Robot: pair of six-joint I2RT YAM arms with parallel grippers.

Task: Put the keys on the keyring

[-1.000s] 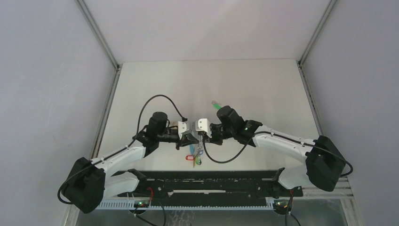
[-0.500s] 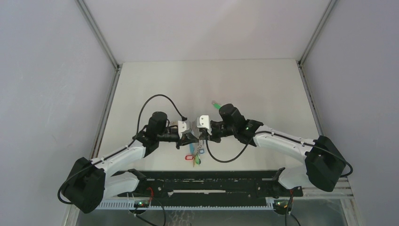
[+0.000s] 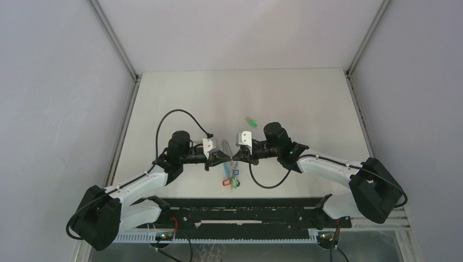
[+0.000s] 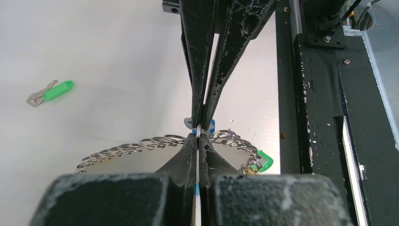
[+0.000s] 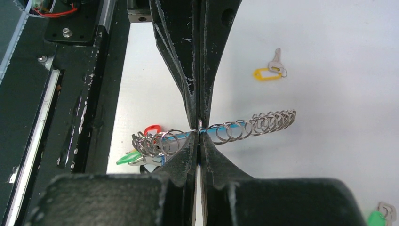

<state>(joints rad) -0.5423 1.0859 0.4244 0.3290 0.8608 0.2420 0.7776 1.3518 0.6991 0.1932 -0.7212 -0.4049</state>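
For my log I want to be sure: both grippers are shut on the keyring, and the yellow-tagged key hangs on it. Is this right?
Not entirely. The yellow-tagged key lies loose on the table, apart from the keyring, as the right wrist view shows. The rest holds: the left gripper and the right gripper are both shut on the keyring.

It was a robot test cell in a lab: grey panel walls (image 3: pixel 54 82) on aluminium posts (image 3: pixel 114 41) enclosed the white table (image 3: pixel 273 93) beyond the left gripper (image 3: pixel 227 159) and right gripper (image 3: pixel 235 159), with a black wired mounting rail (image 3: pixel 240 210) behind them.
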